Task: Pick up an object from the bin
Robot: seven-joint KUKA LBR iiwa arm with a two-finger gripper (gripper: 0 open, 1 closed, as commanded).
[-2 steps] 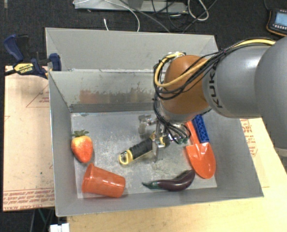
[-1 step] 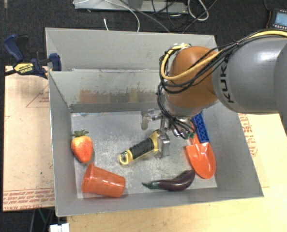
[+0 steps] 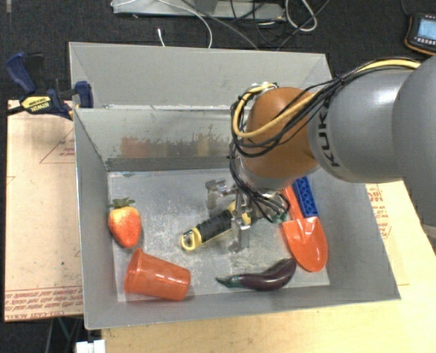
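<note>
Honestly, the gripper (image 3: 231, 213) sits with fingers apart astride the black end of the black-and-yellow tool (image 3: 206, 232) in the middle of the bin (image 3: 93, 197), so closing that far off-centre could swing it loose or into the orange scoop (image 3: 306, 243).

Grey metal bin (image 3: 170, 191) floor: black, yellow-tipped cylindrical handle (image 3: 206, 232); left of it, red strawberry (image 3: 126, 225) and toppled orange plastic cup (image 3: 155, 276); right of it, blue-handled orange scoop (image 3: 306, 240) and dark purple aubergine (image 3: 263, 276).
</note>
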